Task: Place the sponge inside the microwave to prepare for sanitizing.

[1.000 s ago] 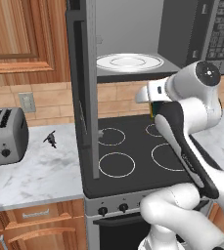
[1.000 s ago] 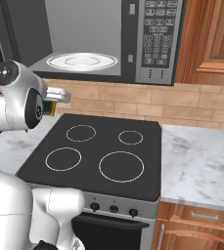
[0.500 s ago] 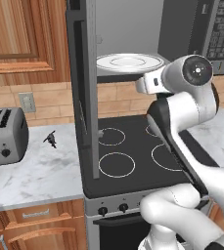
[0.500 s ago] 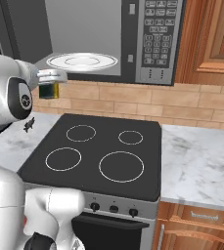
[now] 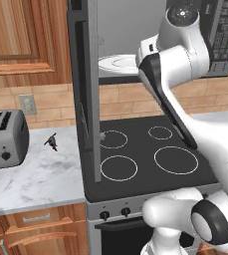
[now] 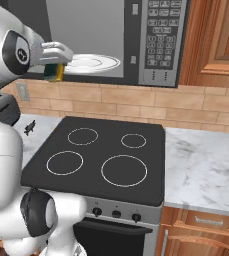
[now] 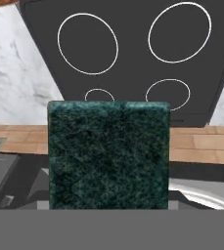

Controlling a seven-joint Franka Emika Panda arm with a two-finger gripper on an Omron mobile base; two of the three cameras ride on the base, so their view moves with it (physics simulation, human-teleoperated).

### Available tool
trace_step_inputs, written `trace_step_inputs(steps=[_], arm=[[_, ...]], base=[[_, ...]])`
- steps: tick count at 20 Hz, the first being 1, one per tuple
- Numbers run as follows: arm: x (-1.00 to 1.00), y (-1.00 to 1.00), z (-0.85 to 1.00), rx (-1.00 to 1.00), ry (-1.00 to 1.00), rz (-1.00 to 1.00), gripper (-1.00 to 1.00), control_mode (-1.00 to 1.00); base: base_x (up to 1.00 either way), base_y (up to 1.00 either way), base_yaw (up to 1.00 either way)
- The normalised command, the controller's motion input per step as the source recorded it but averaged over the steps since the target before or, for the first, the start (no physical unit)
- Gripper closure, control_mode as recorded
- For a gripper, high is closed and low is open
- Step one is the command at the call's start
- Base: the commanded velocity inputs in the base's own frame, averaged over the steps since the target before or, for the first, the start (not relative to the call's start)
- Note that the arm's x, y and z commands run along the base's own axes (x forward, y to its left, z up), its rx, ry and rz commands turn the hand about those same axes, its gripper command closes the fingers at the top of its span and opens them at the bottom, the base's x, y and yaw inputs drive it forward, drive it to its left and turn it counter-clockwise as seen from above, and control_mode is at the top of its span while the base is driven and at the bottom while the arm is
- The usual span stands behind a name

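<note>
Gripper [image 6: 54, 70] is clamped on the sponge [image 6: 54, 72], at the microwave [image 6: 136, 40] mouth, level with the glass plate [image 6: 93, 63] at its 9 o'clock. My worry: moving in too low, the sponge could catch the plate rim and slip from the fingers.

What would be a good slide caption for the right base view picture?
The gripper holds the sponge at the open microwave, beside its white glass plate, above the stovetop.
</note>
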Motion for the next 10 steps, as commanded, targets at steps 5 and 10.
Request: trace_step_inputs(steps=[5, 10], arm=[[0.52, -0.03, -0.07, 0.02, 0.01, -0.02, 1.0, -1.0], [0.44, 0.01, -0.27, 0.02, -0.11, 0.0, 1.0, -1.0]], base=[[0.0, 0.0, 0.0], [0.0, 0.0, 0.0]])
